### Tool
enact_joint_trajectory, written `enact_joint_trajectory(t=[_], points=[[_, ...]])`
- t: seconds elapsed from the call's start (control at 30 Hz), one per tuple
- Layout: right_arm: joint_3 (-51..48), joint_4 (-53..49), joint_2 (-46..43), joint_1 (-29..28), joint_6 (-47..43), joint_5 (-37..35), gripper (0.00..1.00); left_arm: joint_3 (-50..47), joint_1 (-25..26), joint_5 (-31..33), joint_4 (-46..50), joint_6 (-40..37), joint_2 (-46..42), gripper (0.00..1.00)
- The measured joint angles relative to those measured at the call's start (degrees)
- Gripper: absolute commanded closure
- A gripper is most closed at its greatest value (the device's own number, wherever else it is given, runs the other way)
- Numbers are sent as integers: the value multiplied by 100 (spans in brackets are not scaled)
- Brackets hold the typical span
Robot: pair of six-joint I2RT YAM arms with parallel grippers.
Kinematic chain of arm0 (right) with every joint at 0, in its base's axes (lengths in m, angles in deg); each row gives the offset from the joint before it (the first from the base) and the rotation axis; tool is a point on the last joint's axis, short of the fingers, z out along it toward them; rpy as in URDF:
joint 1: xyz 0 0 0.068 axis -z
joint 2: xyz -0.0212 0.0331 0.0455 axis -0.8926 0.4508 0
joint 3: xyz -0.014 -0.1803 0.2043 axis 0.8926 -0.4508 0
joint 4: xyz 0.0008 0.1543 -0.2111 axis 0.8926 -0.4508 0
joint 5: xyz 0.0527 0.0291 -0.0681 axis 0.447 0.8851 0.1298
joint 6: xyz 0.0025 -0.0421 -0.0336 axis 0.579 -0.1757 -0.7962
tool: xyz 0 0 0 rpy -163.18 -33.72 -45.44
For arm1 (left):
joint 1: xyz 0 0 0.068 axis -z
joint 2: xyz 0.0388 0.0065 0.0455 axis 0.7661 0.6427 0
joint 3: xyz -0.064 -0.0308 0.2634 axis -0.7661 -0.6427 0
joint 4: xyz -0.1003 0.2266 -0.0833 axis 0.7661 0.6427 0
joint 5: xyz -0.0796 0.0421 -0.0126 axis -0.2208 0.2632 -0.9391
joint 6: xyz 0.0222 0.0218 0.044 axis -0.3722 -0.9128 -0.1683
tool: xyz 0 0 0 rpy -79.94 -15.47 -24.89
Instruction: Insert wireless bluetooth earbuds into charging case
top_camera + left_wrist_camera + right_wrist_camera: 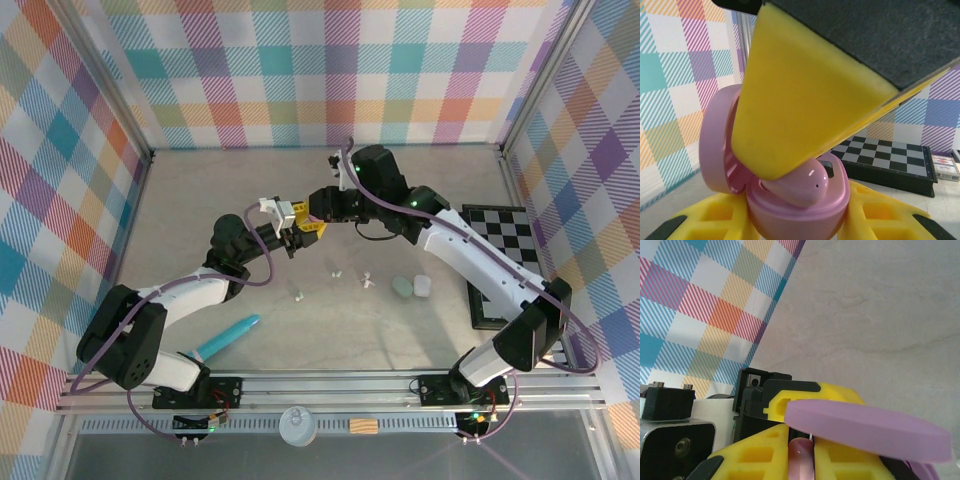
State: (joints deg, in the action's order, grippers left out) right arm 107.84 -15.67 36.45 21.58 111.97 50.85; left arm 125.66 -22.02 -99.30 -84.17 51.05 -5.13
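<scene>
Above the middle of the bench (400, 180), my left pincer (290, 228) and right pincer (318, 222) meet tip to tip, clear of the surface. The only print I find is on a small box (945, 167) just beside the chessboard (890, 160), and it is too small to read. The bench is pale grey with faint stone-like veins, edged by metal rails and walled on three sides in pastel plaid. The top view gives me what my wrists miss: more earbuds (337, 272) lying in three spots on the bench nearer my bases, a mint case (402, 288) just beside a pale case (422, 287) to their right, a turquoise stick (228, 338) near my left arm, and the chessboard at the bench's right edge. My left wrist gives the close look. There my left pincer is closed partway on a pink case (800, 215), gripping its base from both sides, its lid (715, 145) standing open to the left. My right pincer is closed almost tight on a pink earbud (800, 186), which lies across the open base and touches it; I cannot tell whether it sits in its well. My right wrist shows the earbud pinched between my yellow fingers (750, 455), the lid edge-on just above them, bare bench beyond.
</scene>
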Motion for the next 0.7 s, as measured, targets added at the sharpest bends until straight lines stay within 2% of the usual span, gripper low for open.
enact_joint_trajectory(t=[0.2, 0.3, 0.37, 0.7], points=[[0, 63, 2, 7, 0, -26, 83, 0, 2, 42, -9, -2, 0, 72], [0, 76, 2, 4, 24, -28, 72, 4, 2, 59, 2, -2, 0, 72], [0, 109, 0, 4, 33, -35, 68, 7, 2, 70, 20, -2, 0, 72], [0, 92, -140, -7, -57, -208, 66, 94, 11, 68, 31, 0, 0, 72]])
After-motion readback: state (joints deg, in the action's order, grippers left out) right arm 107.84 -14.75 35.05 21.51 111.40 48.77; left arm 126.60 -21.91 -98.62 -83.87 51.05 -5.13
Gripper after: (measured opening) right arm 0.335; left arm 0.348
